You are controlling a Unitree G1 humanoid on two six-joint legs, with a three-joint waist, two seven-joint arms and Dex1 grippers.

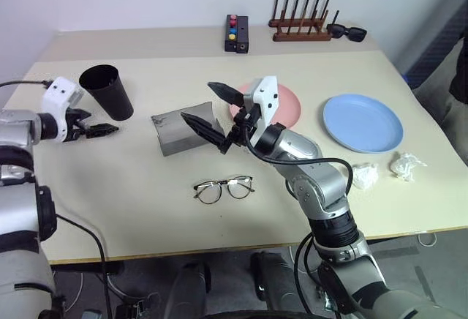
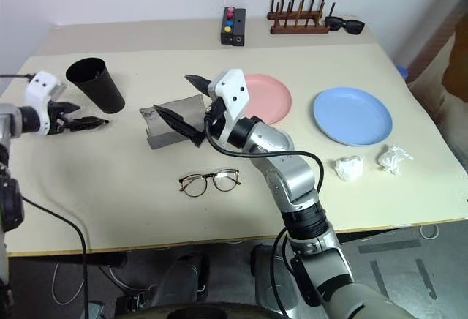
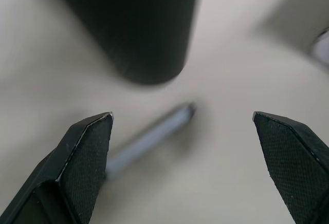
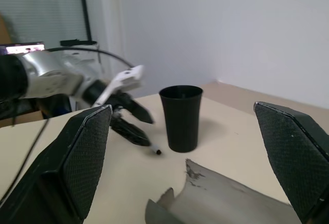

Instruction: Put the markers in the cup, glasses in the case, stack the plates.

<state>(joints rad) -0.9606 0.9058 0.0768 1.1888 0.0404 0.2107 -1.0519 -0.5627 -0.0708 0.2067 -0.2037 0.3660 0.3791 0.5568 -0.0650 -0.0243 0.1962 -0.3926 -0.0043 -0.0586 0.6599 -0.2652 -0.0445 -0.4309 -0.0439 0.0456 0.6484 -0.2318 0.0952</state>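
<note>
Left gripper (image 1: 102, 130), jaws spread, empty, low over table (image 1: 110, 202) just beside cup (image 1: 107, 91), at cup's 7 o'clock. Marker (image 3: 154, 134) lies on table between its fingers, tip near cup base. Right gripper (image 1: 208, 110), jaws spread, empty, raised above open grey case (image 1: 179, 130). Glasses (image 1: 224, 188) at case's 5 o'clock, lying apart. Pink plate (image 1: 289, 107) at case's 3 o'clock; blue plate (image 1: 363, 122) farther along, unstacked.

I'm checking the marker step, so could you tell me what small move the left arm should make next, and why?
Probably lower the left gripper a little around the marker and close. Its fingers stand open on either side of the marker, which lies on the table just beside the cup, not yet gripped.
</note>
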